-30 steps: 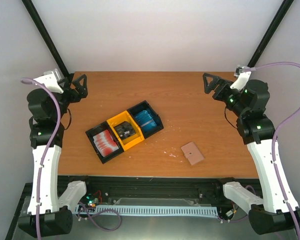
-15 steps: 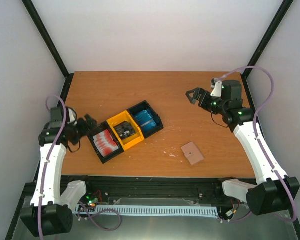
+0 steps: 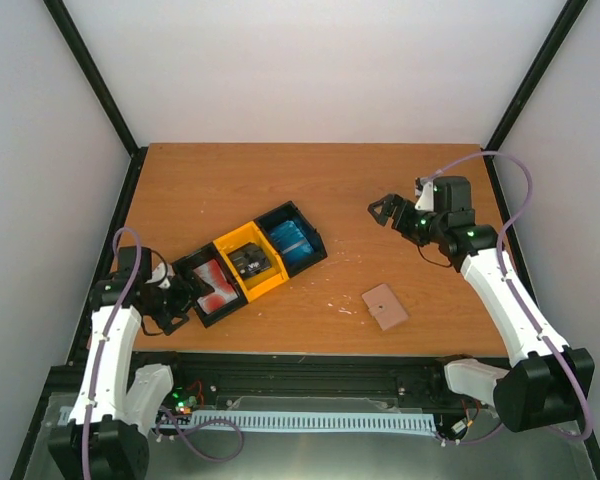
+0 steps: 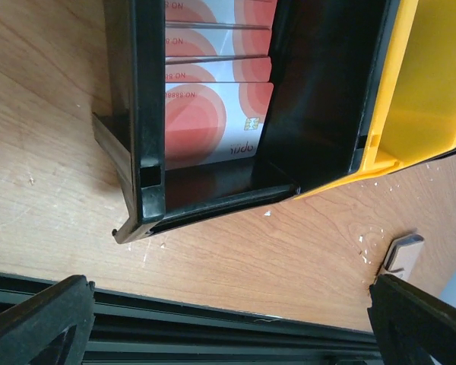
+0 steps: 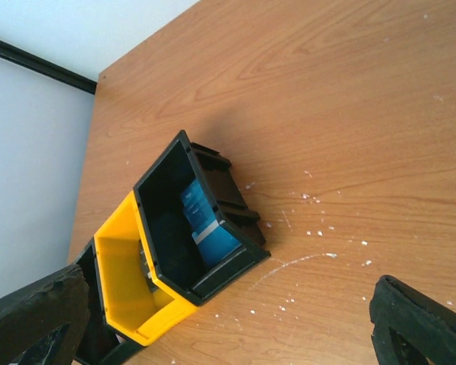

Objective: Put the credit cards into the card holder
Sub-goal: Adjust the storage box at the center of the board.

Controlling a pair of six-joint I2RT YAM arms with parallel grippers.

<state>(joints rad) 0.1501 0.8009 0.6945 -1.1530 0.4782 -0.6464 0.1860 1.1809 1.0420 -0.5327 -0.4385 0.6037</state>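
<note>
The credit cards sit in a three-bin tray (image 3: 265, 288): red cards (image 3: 212, 285) in the left black bin, black cards (image 3: 248, 262) in the yellow bin, light blue cards (image 3: 292, 240) in the right black bin. The tan-pink card holder (image 3: 385, 306) lies shut on the table, right of the tray. My left gripper (image 3: 180, 300) is open and empty, low at the red bin's near-left end; its view shows the red cards (image 4: 213, 114) close ahead. My right gripper (image 3: 388, 210) is open and empty, above the table right of the tray; its view shows the blue cards (image 5: 205, 220).
The wooden table (image 3: 280, 180) ends at a black rail (image 3: 300, 362) at the near edge, just under my left gripper. The yellow bin (image 4: 425, 84) shows at the right of the left wrist view. White scuffs mark the wood (image 5: 327, 251).
My left arm has swung down from its raised pose to the tray's near-left end. My right arm has come down and left towards the table's middle. Tray and card holder have not moved.
</note>
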